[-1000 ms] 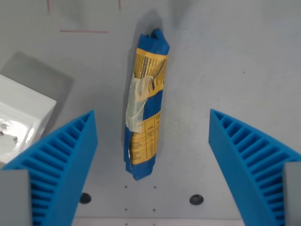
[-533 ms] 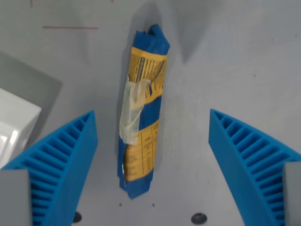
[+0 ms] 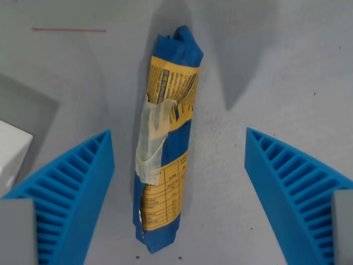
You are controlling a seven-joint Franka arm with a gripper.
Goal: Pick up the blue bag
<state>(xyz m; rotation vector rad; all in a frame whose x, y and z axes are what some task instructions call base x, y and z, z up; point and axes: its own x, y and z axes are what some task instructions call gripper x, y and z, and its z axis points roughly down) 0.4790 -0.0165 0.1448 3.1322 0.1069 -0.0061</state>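
Observation:
The blue bag (image 3: 165,138) lies lengthwise on the grey table, rolled into a long tube with yellow printed labels and a strip of clear tape across its middle. My gripper (image 3: 179,193) is open, with its blue ribbed fingers (image 3: 71,193) wide apart on either side of the bag. The bag sits between the fingers, closer to the finger at the wrist view's left. Neither finger touches it.
A white box (image 3: 11,152) shows at the wrist view's left edge, beside the left finger. A thin red line (image 3: 69,30) is marked on the table at the top left. The grey table (image 3: 276,66) surrounds the bag.
The camera has come lower toward the table: the bag looks larger and fills more of the space between the fingers, and the white box has slid out toward the left edge. The fingers stay open.

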